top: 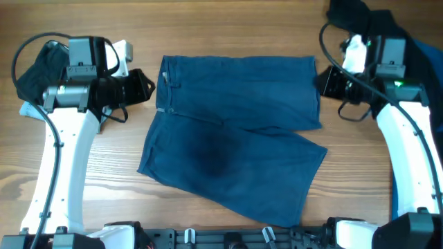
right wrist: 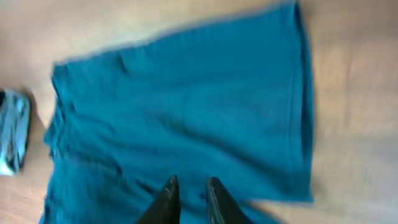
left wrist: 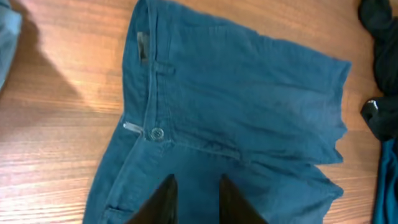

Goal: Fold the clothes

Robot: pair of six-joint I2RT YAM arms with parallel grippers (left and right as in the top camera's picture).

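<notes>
The clothes in play are dark teal-blue shorts (top: 235,131), spread flat in the middle of the table. The waistband is on the left and both legs point right. My left gripper (top: 149,88) hovers by the waistband's upper end; in the left wrist view its jaws (left wrist: 196,186) stand slightly apart over the cloth below the button (left wrist: 157,132), holding nothing. My right gripper (top: 320,83) is at the hem of the upper leg. The right wrist view shows it (right wrist: 191,185) narrowly open above the teal fabric (right wrist: 186,106), and empty.
A black garment (top: 34,66) lies behind the left arm. A second black piece (top: 360,17) and a brighter blue piece (top: 429,69) sit at the far right. A pale-denim piece (right wrist: 12,140) shows at the left edge of the right wrist view.
</notes>
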